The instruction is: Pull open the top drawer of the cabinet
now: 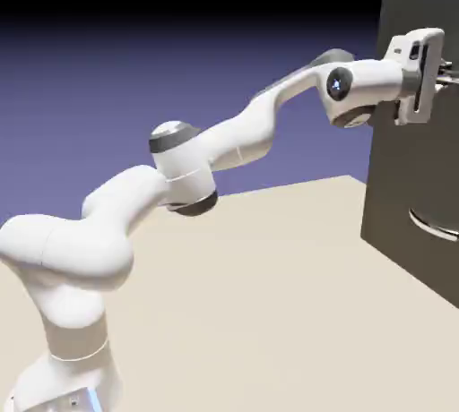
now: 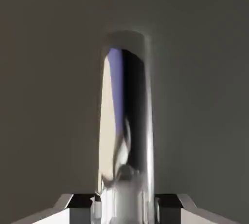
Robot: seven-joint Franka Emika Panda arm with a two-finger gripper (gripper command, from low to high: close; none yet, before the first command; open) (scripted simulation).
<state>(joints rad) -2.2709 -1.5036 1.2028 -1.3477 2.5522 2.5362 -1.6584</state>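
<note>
The end effector (image 2: 124, 207) grips the top drawer's (image 2: 48, 72) silver handle (image 2: 127, 121) between its fingertips (image 2: 81, 201).

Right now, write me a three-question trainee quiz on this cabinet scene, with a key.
1. True or false: the gripper is at the lower handle of the cabinet.
2. In the hand view, what runs between the two fingertips?
A. a wooden knob
B. the silver handle of the top drawer
C. nothing
3. Fill in: in the exterior view the arm rises from the picture's lower ____ and reaches right.

Key:
1. False; it is at the upper drawer front, and the lower handle is free.
2. B
3. left
</note>
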